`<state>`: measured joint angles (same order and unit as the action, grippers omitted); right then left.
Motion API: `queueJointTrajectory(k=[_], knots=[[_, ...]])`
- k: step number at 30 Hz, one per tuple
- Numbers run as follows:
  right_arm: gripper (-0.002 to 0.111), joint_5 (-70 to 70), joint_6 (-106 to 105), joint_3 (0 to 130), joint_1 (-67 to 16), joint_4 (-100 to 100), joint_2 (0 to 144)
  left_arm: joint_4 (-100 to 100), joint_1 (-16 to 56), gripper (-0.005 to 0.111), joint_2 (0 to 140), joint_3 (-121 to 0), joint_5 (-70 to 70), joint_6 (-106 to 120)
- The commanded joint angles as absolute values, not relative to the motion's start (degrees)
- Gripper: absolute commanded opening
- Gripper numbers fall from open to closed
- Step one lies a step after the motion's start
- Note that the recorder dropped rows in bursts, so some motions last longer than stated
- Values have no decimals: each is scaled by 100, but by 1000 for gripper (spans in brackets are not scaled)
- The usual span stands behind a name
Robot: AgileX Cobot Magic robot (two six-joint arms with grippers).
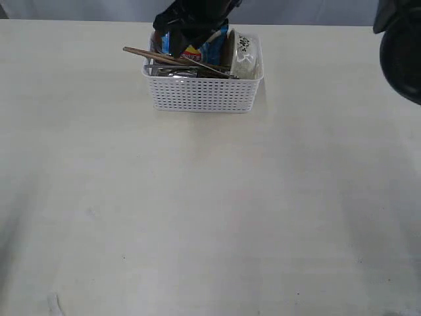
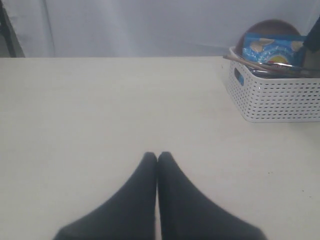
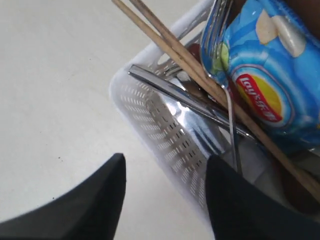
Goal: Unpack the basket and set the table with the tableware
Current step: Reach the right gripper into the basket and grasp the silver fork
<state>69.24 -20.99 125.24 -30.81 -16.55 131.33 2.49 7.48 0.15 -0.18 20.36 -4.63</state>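
While I look down over the rig, the table (image 1: 210, 197) fills nearly everything: pale cream, faint grain, with a few small specks. A plain grey-white backdrop (image 2: 150, 25) closes off the room behind its 12 o'clock edge.

The right arm (image 1: 197, 16) hangs as a dark mass over the basket (image 1: 202, 92), which sits at 12 o'clock on the table. The right gripper (image 3: 165, 165) stands released, jaws well apart and nothing between them but the basket's perforated wall and the table below. The left gripper (image 2: 157, 156) hovers well above bare tabletop well apart from the basket, its fingers pressed together on nothing.

All the tableware I can see lies in the basket. The chopsticks (image 1: 164, 58) lie slanted across it, poking out past its 9 o'clock end. Steel cutlery (image 3: 185, 95) lies under them. The white bowl (image 1: 245, 56) stands on edge at the 3 o'clock end. A brown round plate (image 2: 272, 27) rises behind the blue chip bag (image 1: 191, 46), which crowds the middle against the chopsticks. A dark blur (image 1: 401, 52) at 2 o'clock I cannot identify.
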Motion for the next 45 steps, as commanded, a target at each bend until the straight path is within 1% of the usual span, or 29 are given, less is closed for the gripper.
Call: queueJointTrajectory(k=[1,8,14,24,26,27,33,45], knots=[[48,6718,-2274,12589,-3087,-1575,13333,301,737,0,0,0,1975,-487],[48,6382,-2295,12589,-3075,-960,13437,301,737,0,0,0,1975,-487],[48,6010,-2325,12589,-3075,-949,13464,301,737,0,0,0,1975,-487],[47,5965,-2330,12589,-3075,-944,13761,301,737,0,0,0,1975,-487],[42,5995,-2330,12589,-3075,-956,13817,301,737,0,0,0,1975,-487],[37,6000,-2330,12589,-3075,-956,13847,301,737,0,0,0,1975,-487],[0,6000,-2393,12589,-3075,-956,13809,301,737,0,0,0,1975,-487],[0,6161,-2404,12589,-3075,-997,13055,301,737,0,0,0,1975,-487]])
